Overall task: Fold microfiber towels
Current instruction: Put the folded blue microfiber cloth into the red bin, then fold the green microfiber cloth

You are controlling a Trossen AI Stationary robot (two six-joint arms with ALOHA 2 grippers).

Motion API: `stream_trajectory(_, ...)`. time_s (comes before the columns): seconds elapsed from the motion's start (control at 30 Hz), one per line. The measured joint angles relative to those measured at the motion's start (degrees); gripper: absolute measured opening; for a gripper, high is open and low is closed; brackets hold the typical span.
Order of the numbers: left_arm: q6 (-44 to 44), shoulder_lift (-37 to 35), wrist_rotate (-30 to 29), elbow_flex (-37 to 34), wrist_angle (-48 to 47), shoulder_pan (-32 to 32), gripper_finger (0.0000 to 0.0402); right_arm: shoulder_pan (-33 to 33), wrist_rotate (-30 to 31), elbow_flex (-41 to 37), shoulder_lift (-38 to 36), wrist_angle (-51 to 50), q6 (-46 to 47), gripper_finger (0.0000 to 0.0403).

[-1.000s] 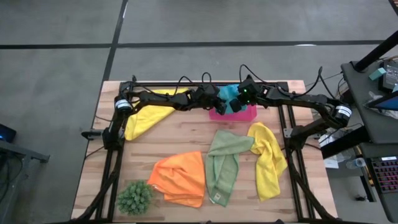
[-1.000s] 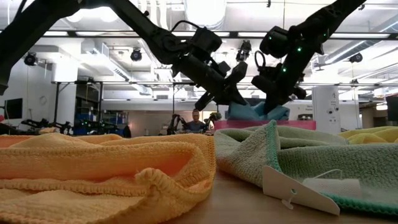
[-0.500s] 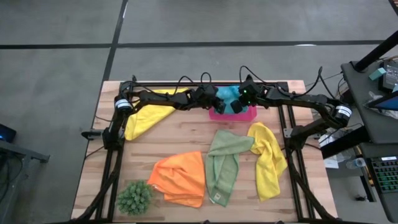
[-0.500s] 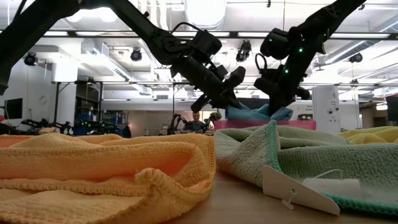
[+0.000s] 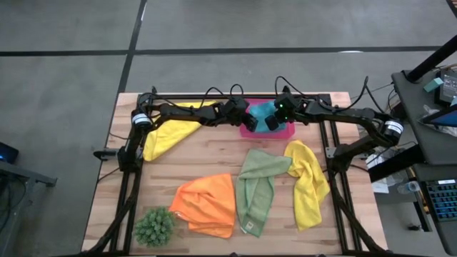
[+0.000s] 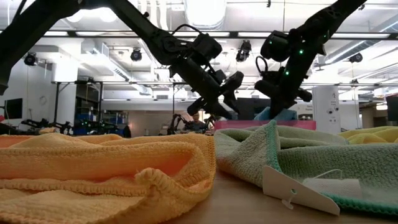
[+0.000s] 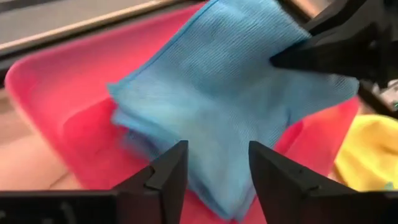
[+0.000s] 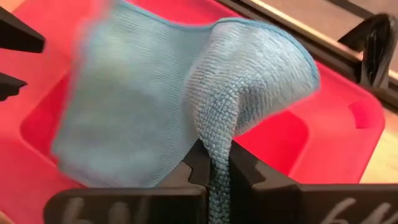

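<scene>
Over the pink tray [image 5: 285, 131], left gripper [image 7: 213, 163] jaws spread, right gripper [image 8: 210, 163] pinching the turquoise towel [image 8: 155, 106]; no legible writing.

Even, bright overhead light falls on the bench [image 5: 214, 153] with only soft shadows, ceiling lamps [image 6: 205, 11] glare white in the low view against silhouetted arms, and both wrist views are blurred at their edges, the near orange towel [image 6: 106, 168] soft-focused.

You're in a lab: exposed ceiling ducts [image 6: 93, 59], strip lights [image 6: 205, 9], equipment racks [image 6: 68, 106] behind the desk [image 5: 214, 153].
</scene>
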Motion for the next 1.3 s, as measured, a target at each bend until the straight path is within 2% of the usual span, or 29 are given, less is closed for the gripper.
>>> stream_trajectory(0.17, 0.0, 0.0, 0.0, 0.0, -3.5, 0.0, 0.0172, 0.0, 0.0, -0.9, 1.2, -0.2, 0.9, 0.0013)
stream_trajectory(0.53, 0.0, -0.3, 0.0, 0.2, -3.6, 0.1, 0.0174, 0.0, 0.1, -0.9, 1.4, -1.3, 1.3, 0.0016)
stream_trajectory(0.63, 0.0, -0.3, 0.0, 0.2, -3.6, 0.1, 0.0174, 0.0, 0.2, -0.9, 1.4, -1.4, 1.2, 0.0039)
stream_trajectory(0.73, 0.4, -0.3, 0.0, 0.2, -3.6, 0.1, 0.0174, 0.0, 1.7, -0.8, 1.4, -1.7, 1.2, 0.0079)
stream_trajectory(0.87, 1.1, -0.4, 0.0, 0.2, -3.6, 0.1, 0.0173, 0.0, 5.8, 0.6, 1.3, -5.7, 1.1, 0.0133)
stream_trajectory(1.0, 2.9, -1.6, 0.1, 0.2, -3.8, 0.0, 0.0173, 0.0, 6.6, 3.1, 1.0, -9.3, 0.1, 0.0173)
stream_trajectory(1.13, 5.1, -3.7, 0.3, 0.2, -4.2, -0.1, 0.0173, 0.0, 6.5, 5.4, 0.7, -11.4, -1.4, 0.0192)
stream_trajectory(1.3, 11.3, -7.0, 1.5, 0.2, -6.9, -2.1, 0.0173, 0.5, 4.6, 5.7, -1.9, -11.7, -3.7, 0.0193)
